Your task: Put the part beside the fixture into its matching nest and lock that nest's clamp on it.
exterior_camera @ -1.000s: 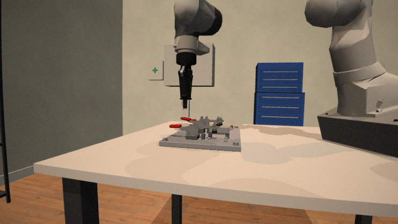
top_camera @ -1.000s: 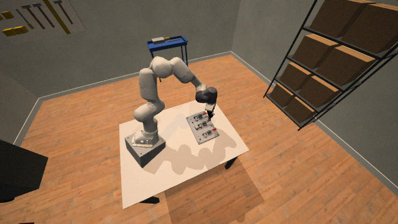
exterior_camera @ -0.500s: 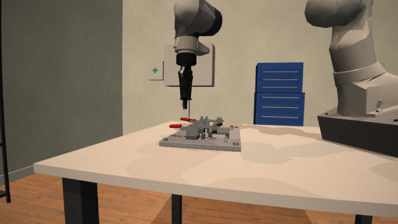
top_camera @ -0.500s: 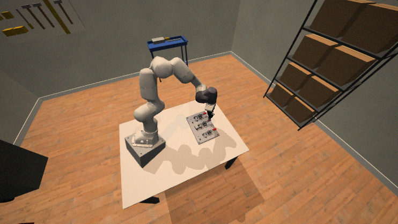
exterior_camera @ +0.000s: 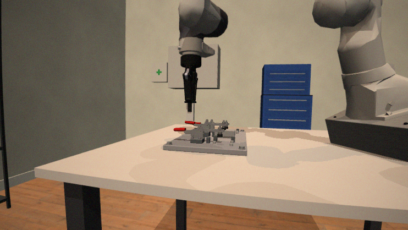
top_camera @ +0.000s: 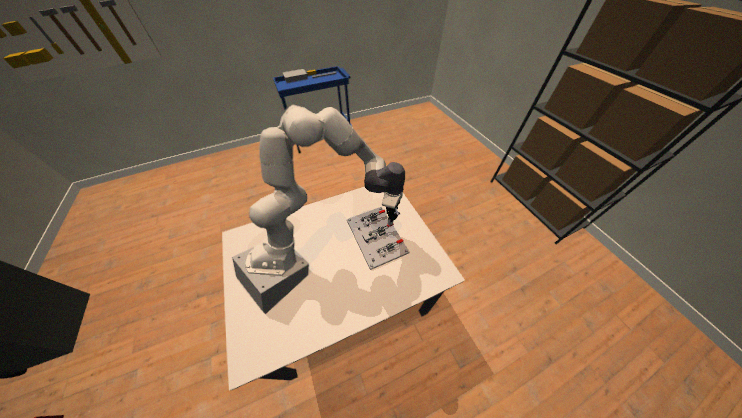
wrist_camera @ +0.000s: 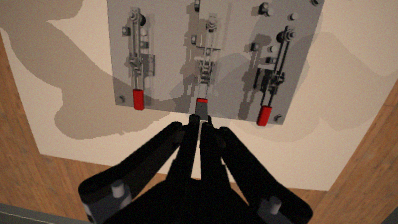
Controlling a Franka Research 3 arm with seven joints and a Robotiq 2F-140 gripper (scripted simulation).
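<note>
Apparently, the claw (top_camera: 392,222) (exterior_camera: 189,109) (wrist_camera: 201,110) is pressed together on nothing, pointing down above the handle end of the middle clamp. Straight below its tips, as the wrist view lines things up, is the middle red handle (top_camera: 388,226) (wrist_camera: 202,100), mostly covered there by the fingertips; the exterior view shows air under the claw, so it seems to touch no handle. Ahead of the claw in the wrist view, a plain grey block (exterior_camera: 229,133) (wrist_camera: 222,37) appears to sit in the middle nest under that clamp's bar; grey on grey, it is hard to make out, but I take it for the part, since no loose one shows beside the fixture (top_camera: 371,259) (exterior_camera: 205,150) (wrist_camera: 170,97). To the claw's left and right in the wrist view lie the outer red handles, the left one (top_camera: 399,240) (exterior_camera: 179,129) (wrist_camera: 138,100) and the right one (top_camera: 381,211) (wrist_camera: 264,116). Placing therefore looks done, and the let-go too; whether the middle clamp is locked, its bar level and the part snug against its blocks, cannot be told. Left to do, I judge: push that handle home if it stops short, then retreat into free air above the desk (top_camera: 321,249) (exterior_camera: 199,174) (wrist_camera: 75,145).

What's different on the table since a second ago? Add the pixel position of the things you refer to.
Nothing that I can see. The gripper (top_camera: 390,222) (exterior_camera: 189,110) (wrist_camera: 201,110) is still shut with nothing in it, above the metal plate (top_camera: 370,255) (exterior_camera: 205,149) (wrist_camera: 170,85). The red handles (top_camera: 399,241) (exterior_camera: 179,129) (wrist_camera: 138,100) look unmoved too.
</note>
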